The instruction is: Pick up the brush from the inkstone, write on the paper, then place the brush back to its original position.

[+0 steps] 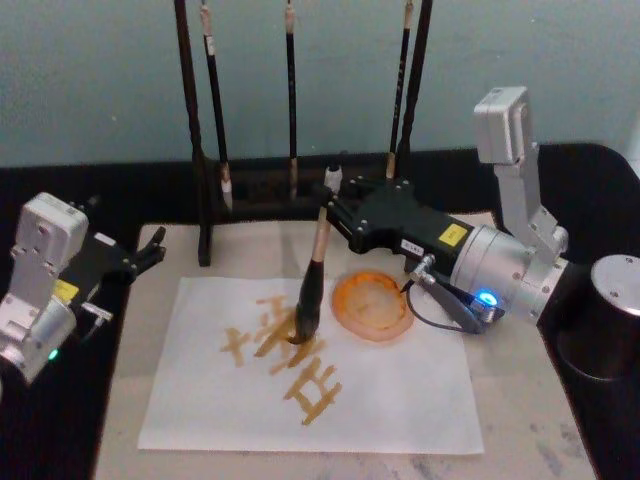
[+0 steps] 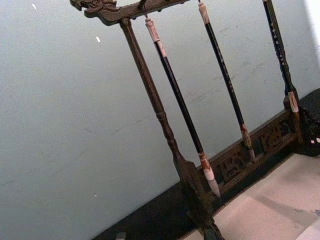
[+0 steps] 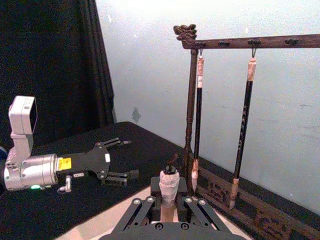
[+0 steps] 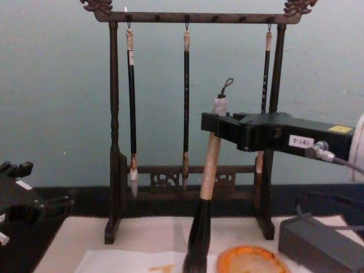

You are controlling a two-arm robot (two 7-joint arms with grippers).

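Observation:
The brush stands nearly upright, its dark bristles touching the paper among orange-yellow strokes. My right gripper is shut on the upper part of its pale handle; the chest view shows the same grip just under the cord loop. In the right wrist view the brush's top sits between my fingers. The orange inkstone lies just right of the bristles, on the paper's right part. My left gripper rests open at the mat's left edge, away from the paper.
A dark wooden rack with three slim hanging brushes stands behind the paper. A grey block lies right of the inkstone. A black cylinder stands at the far right. The beige mat lies under the paper.

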